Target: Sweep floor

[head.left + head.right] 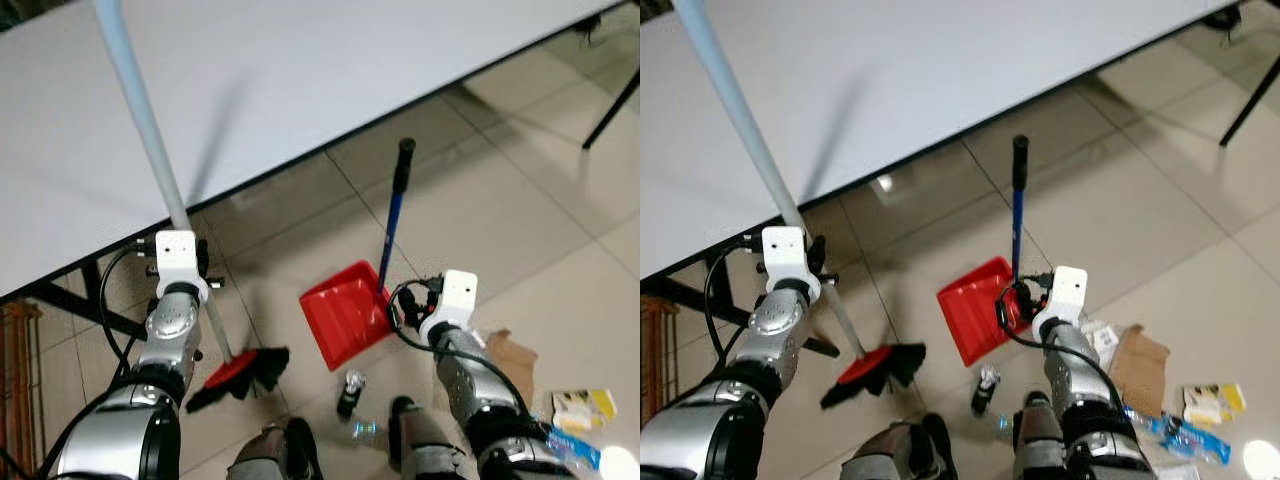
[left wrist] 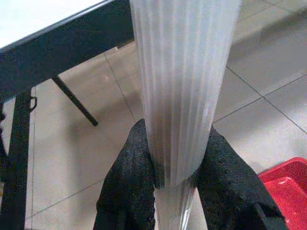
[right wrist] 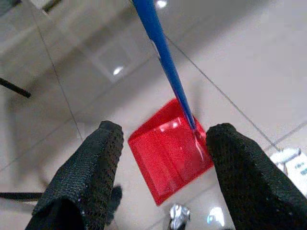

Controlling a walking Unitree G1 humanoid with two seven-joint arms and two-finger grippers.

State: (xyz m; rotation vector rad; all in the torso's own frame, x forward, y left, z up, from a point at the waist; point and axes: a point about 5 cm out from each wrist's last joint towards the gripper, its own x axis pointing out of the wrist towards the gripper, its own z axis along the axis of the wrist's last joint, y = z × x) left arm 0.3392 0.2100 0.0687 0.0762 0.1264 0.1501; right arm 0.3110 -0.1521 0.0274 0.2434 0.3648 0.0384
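Note:
My left gripper (image 1: 196,266) is shut on the pale ribbed handle (image 2: 180,96) of a broom. The handle slants up across the white table. The broom's red head with black bristles (image 1: 243,372) rests on the tiled floor by my left foot. A red dustpan (image 1: 343,315) lies on the floor ahead, and its blue handle with a black grip (image 1: 393,210) stands upright. My right gripper (image 3: 160,139) is open just behind that handle. In the right wrist view its two black fingers (image 3: 91,167) are spread wide, with the handle seen between them.
A large white table (image 1: 300,80) overhangs the floor ahead, with black legs on the left (image 1: 70,300) and far right (image 1: 612,105). Litter lies near my feet: a small dark bottle (image 1: 349,392), a cardboard scrap (image 1: 512,355), a yellow packet (image 1: 583,408) and a plastic bottle (image 1: 570,445).

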